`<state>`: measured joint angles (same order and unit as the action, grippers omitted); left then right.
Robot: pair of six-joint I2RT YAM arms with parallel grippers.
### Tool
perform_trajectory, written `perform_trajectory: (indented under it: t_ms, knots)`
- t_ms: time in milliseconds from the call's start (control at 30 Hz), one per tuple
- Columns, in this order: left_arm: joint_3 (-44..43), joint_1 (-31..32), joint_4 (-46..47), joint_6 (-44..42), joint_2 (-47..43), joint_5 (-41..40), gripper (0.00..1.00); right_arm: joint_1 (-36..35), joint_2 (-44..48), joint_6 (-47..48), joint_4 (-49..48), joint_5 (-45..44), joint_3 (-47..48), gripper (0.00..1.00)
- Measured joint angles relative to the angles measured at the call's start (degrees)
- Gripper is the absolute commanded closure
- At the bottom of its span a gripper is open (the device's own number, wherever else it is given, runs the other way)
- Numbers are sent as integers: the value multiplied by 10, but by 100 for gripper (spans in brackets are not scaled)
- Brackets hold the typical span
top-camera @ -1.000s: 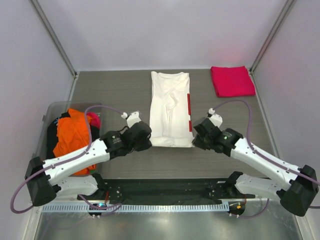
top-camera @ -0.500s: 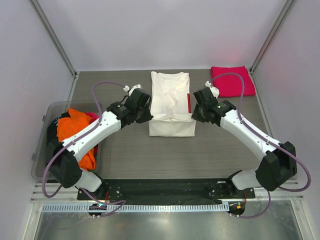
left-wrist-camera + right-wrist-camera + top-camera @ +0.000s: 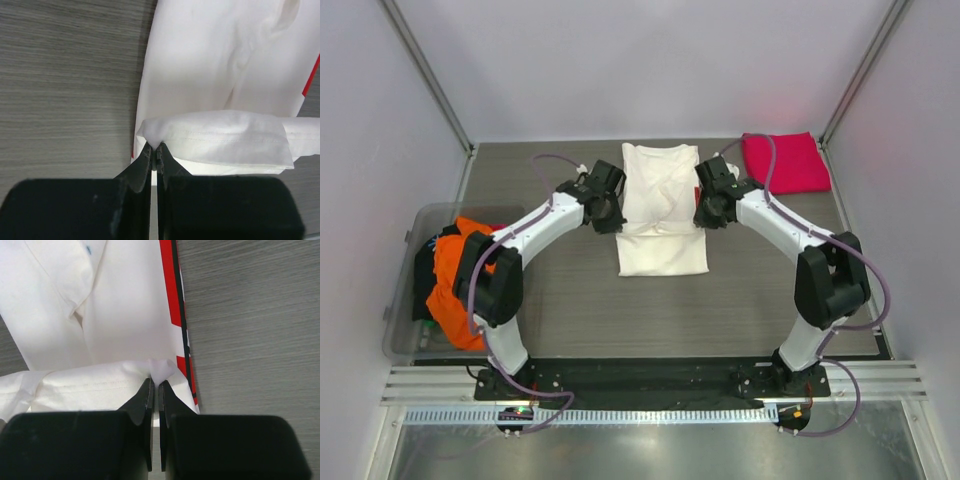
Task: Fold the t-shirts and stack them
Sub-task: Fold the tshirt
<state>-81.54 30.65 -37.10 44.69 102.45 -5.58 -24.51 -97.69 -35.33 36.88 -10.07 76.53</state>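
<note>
A white t-shirt (image 3: 661, 190) lies lengthwise in the middle of the table, collar toward the back. Its near hem is lifted and doubled over the body. My left gripper (image 3: 618, 226) (image 3: 157, 148) is shut on the hem's left corner (image 3: 152, 131). My right gripper (image 3: 704, 222) (image 3: 155, 382) is shut on the right corner (image 3: 162, 369), beside a red stripe (image 3: 172, 295) along the shirt's edge. A folded pink-red t-shirt (image 3: 784, 162) lies at the back right. Orange (image 3: 460, 268) and dark (image 3: 423, 272) t-shirts sit bunched in the bin.
The clear plastic bin (image 3: 404, 330) stands at the table's left edge, next to the left arm's base. Grey walls close in the back and both sides. Bare wood-grain table (image 3: 570, 300) lies between the white shirt and the arm bases.
Both grippers have moved away from the arm bases toward the back, carrying the white shirt's near hem up over its body. The shirt's near part is now doubled.
</note>
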Motion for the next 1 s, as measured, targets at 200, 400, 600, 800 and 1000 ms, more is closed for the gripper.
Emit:
perform_trajectory:
  t_ms: [200, 400, 600, 800, 1000]
  knots:
    - [-50, -16, -9, -17, 65, 8, 92, 15, -63, 17, -4, 15, 44, 99]
    - [-163, -40, -43, -43, 166, 15, 61, 32, -147, 11, 0, 18, 116, 22]
    - [-405, -78, -138, -73, 310, 50, 46, 50, -262, 1, 50, 16, 291, 19]
    - [-363, -89, -159, -90, 228, 53, 46, 4, -209, -6, 54, -4, 286, 22]
    - [-166, -85, -136, -91, 49, 57, 48, -98, -147, -13, 8, 34, 169, 35]
